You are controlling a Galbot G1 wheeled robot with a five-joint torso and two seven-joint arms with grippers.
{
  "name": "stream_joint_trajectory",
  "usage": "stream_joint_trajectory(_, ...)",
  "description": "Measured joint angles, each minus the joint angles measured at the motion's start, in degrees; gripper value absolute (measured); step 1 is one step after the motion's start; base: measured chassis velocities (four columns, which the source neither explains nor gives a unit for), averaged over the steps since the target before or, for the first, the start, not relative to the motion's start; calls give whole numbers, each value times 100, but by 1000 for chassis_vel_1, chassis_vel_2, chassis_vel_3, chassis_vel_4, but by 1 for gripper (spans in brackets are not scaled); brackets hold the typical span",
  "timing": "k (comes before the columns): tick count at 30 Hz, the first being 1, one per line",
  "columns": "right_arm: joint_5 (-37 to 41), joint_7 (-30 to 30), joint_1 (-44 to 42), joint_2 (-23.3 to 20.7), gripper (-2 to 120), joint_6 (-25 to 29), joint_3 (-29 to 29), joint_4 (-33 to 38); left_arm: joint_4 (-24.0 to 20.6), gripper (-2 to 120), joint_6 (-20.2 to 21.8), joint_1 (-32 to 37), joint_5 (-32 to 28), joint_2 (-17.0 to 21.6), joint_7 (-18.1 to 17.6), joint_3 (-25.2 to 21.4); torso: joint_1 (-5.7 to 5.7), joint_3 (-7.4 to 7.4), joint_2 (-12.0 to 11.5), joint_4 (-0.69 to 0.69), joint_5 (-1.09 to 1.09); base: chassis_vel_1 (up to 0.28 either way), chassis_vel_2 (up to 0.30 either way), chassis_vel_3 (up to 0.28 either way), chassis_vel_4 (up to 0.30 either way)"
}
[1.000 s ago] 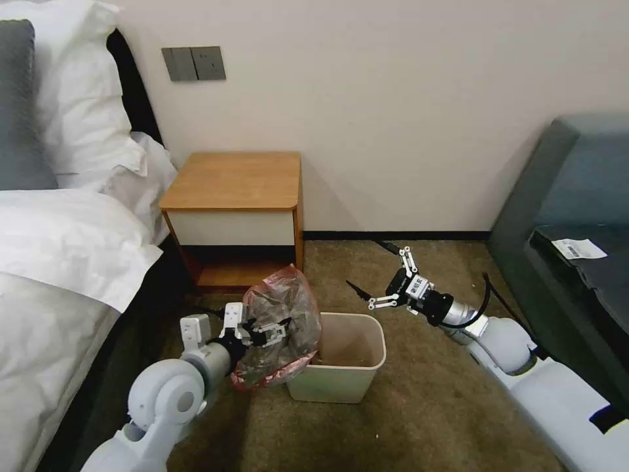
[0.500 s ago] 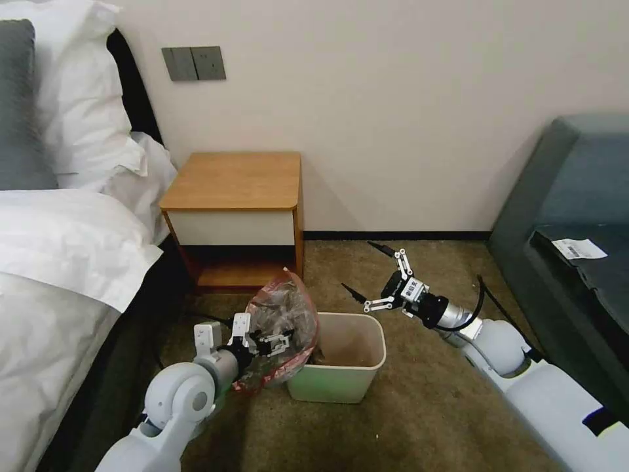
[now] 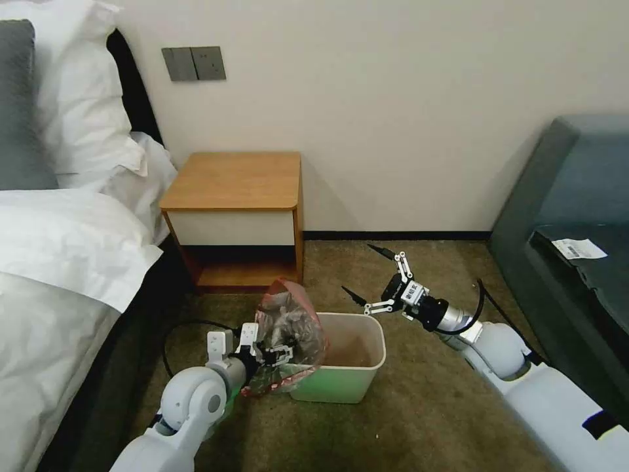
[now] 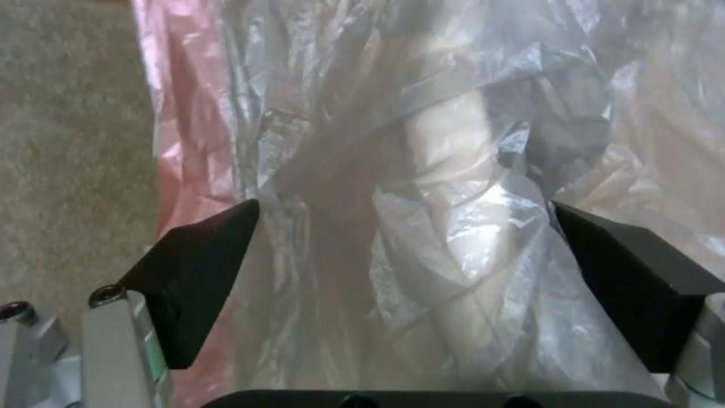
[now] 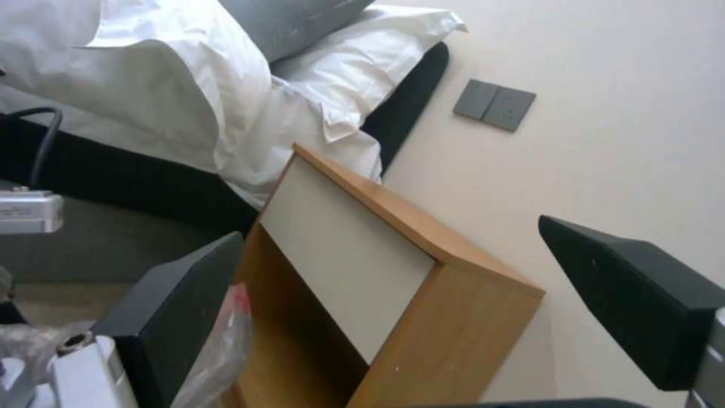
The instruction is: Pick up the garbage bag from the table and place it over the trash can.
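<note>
- Two arms out low over the carpet (image 3: 419, 406), in front of the table (image 3: 236, 180); the trash can (image 3: 347, 387) stands on the floor between them
- Left gripper (image 3: 278, 356) sits at the can's left rim, well above the floor; in the left wrist view its dark fingers (image 4: 196, 272) stand wide apart with crinkled plastic bunched between them and spilling past both; whether they actually pinch the film I cannot tell
- Garbage bag (image 3: 288, 328) hangs bunched around that gripper, puffed up above it; translucent grey with a red band (image 3: 275, 288) at the top and lower edge; its right side drapes over the can's left wall and partly into the opening; it is off the table
- Bag fills most of the left wrist view (image 4: 423, 170); pinkish edge on one side, carpet beside it
- Right gripper (image 3: 373, 278) hovers above and behind the can's far right corner, apart from bag and can; fingers spread wide, holding nothing
- Right wrist view looks between its two black fingers (image 5: 642, 300) toward the table (image 5: 378, 249); white drawer front, orange-brown top; a scrap of the bag (image 5: 219, 345) shows near one finger
- Bed with white bedding (image 3: 59, 249) to the left of the table; grey wall switches (image 3: 194, 63) above it; dark sofa (image 3: 570, 216) at the right
</note>
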Motion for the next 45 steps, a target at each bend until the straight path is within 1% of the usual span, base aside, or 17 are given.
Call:
stream_joint_trajectory(7, -2, 0, -30, -16, 100, 11, 29, 22, 62, 79, -12, -36, 91, -47, 15, 38, 0, -1, 0, 1, 1, 0, 0, 0, 0)
stream_joint_trajectory(10, -2, 0, -49, -46, 100, 12, 32, 54, 94, 65, -15, -49, 106, -72, 58, 72, -1, -1, 1, 1, 2, 0, 0, 0, 0)
stream_joint_trajectory(12, -2, 0, -52, -61, 100, 11, 32, 68, 100, 63, -16, -52, 109, -80, 60, 83, -1, -1, 0, 1, 2, 0, 0, 0, 0)
stream_joint_trajectory(13, 1, 3, -54, -81, 100, 11, 32, 84, 110, 56, -16, -54, 111, -90, 61, 97, -1, -1, 1, 2, 2, 0, 0, 0, 0)
stream_joint_trajectory(20, 29, 30, -37, -157, 100, -10, 32, 121, 133, 28, -18, -54, 129, -125, 34, 121, -1, -1, 1, 1, 0, 0, 0, 0, 0)
stream_joint_trajectory(22, 29, 31, -35, -158, 100, -11, 32, 121, 134, 27, -18, -53, 130, -126, 33, 118, -1, -1, 1, 1, 1, 0, 0, 0, 0)
stream_joint_trajectory(24, 31, 37, -29, -157, 100, -13, 33, 121, 138, 19, -18, -48, 136, -130, 24, 101, -1, -1, 1, 1, 0, 0, 0, 0, 0)
stream_joint_trajectory(25, 31, 37, -29, -157, 100, -13, 33, 121, 138, 19, -18, -48, 136, -130, 24, 101, -1, -1, 1, 1, 0, 0, 0, 0, 0)
stream_joint_trajectory(26, 32, 47, -26, -147, 100, -16, 33, 121, 141, 12, -17, -45, 142, -136, 20, 88, -1, 0, 1, 0, 0, 0, 0, 0, 0)
stream_joint_trajectory(34, -21, 202, -22, -46, 100, -33, -1, 129, 133, 10, -32, 30, 442, -233, -80, -17, -1, -1, 1, 0, 1, 0, 0, 0, 0)
stream_joint_trajectory(37, -115, 926, -33, 39, 100, -276, -116, 290, 98, 10, -307, 122, 883, -365, -190, -101, -1, 1, -1, 0, -3, 0, 0, 0, 0)
stream_joint_trajectory(38, -115, 926, -33, 39, 100, -276, -116, 290, 98, 10, -307, 122, 883, -365, -190, -101, -1, 1, -1, 0, -3, 0, 0, 0, 0)
stream_joint_trajectory(40, 24, 1762, -30, 157, 100, -821, -287, 603, 81, 10, -718, 191, 1309, -525, -241, -161, 0, 3, -2, -5, -10, 0, 0, 0, 0)
stream_joint_trajectory(41, 122, 1995, -13, 202, 100, -1036, -348, 723, 81, 10, -904, 205, 1470, -568, -256, -183, 0, 4, -2, -5, -10, 0, 0, 0, 0)
stream_joint_trajectory(42, 122, 1995, -13, 202, 100, -1036, -348, 723, 81, 10, -904, 205, 1470, -568, -256, -183, 0, 4, -2, -5, -10, 0, 0, 0, 0)
stream_joint_trajectory(44, 431, 2386, 69, 291, 100, -1625, -545, 1096, 139, 10, -1912, 228, 2021, -654, -242, -235, 0, 4, -2, 0, -5, 0, 0, 0, 0)
stream_joint_trajectory(45, 507, 2456, 106, 300, 100, -1763, -630, 1197, 168, 10, -2224, 216, 2159, -670, -243, -254, 0, 3, -2, 0, -6, 0, 0, 0, 0)
